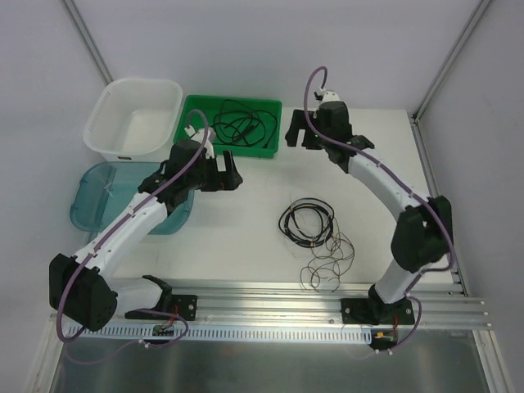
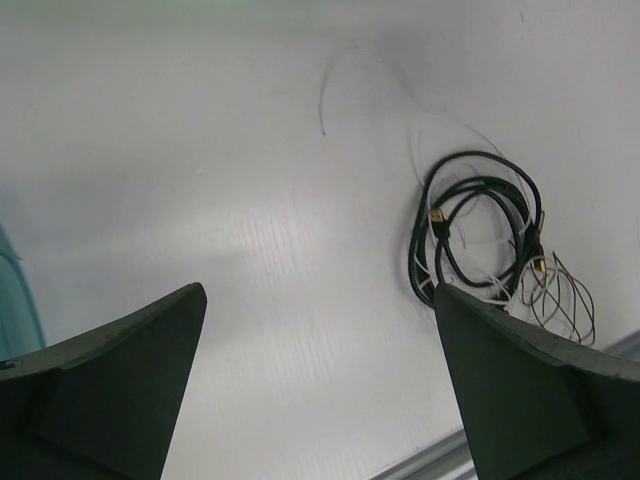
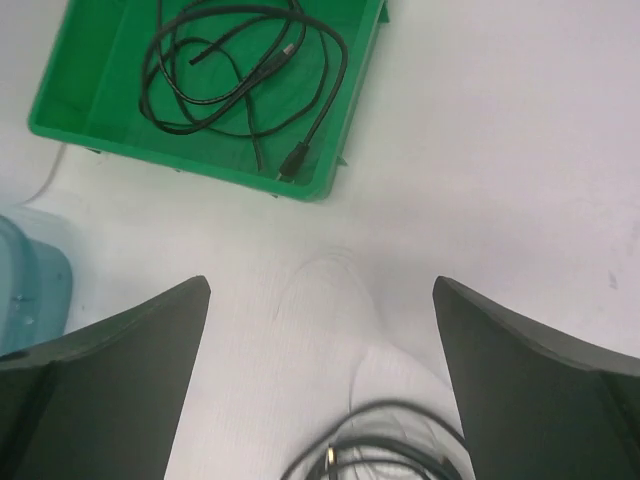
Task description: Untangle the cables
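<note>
Tubs sit farthest left: a white tub (image 1: 131,123) showing nothing inside and a blue bin (image 1: 97,196) partly hidden, both behind the left gripper (image 1: 235,172), whose jaws stand spread and empty. Ahead of those jaws the green tray (image 1: 190,106) holds one black cable (image 1: 240,124), apparently parked apart from the tangle (image 1: 309,223), which lies nearer the robot's base than the grippers, touching neither. The right gripper (image 1: 291,131), jaws wide around nothing, hangs just right of the tray.
</note>
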Tool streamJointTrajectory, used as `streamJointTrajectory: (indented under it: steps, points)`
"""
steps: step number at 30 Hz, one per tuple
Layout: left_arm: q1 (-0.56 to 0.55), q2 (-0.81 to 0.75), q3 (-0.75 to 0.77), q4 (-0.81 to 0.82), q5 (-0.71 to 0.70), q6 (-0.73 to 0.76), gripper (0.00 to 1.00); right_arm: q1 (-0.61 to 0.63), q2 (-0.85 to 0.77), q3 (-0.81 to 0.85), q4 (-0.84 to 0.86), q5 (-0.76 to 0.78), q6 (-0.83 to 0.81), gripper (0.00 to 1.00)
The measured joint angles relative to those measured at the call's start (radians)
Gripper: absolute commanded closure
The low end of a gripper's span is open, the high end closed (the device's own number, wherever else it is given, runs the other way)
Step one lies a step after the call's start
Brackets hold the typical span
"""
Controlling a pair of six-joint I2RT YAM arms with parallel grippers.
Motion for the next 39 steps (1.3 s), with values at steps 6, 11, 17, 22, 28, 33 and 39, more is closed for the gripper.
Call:
streamJointTrajectory:
  steps: [6, 11, 17, 22, 28, 33, 39]
  points:
    - [-0.111, -0.030, -0.072, -0.010, -0.033, -0.077, 0.01, -0.001, -0.343, -0.160, -0.125, 0.026, -0.042, 0.01]
    - [-0.229, 0.007, -0.079, -0.021, -0.090, -0.138, 0.02, -0.001, -0.554, -0.398, -0.232, 0.028, -0.029, 0.04]
    - [-0.390, 0.220, 0.010, -0.026, -0.176, -0.208, 0.08, -0.001, -0.729, -0.650, -0.377, 0.022, 0.019, 0.04]
    - [-0.465, 0.419, 0.135, -0.024, -0.220, -0.247, 0.17, -0.001, -0.872, -0.742, -0.442, 0.026, 0.033, 0.04]
    - [-0.536, 0.607, 0.277, -0.025, -0.264, -0.247, 0.31, -0.001, -0.999, -0.806, -0.472, 0.028, 0.047, 0.04]
    - [-0.549, 0.699, 0.312, -0.030, -0.291, -0.247, 0.71, -0.001, -1.014, -0.855, -0.476, 0.020, 0.067, 0.04]
    - [-0.548, 0.702, 0.288, -0.041, -0.321, -0.243, 1.00, 0.000, -0.958, -0.897, -0.440, 0.000, 0.095, 0.04]
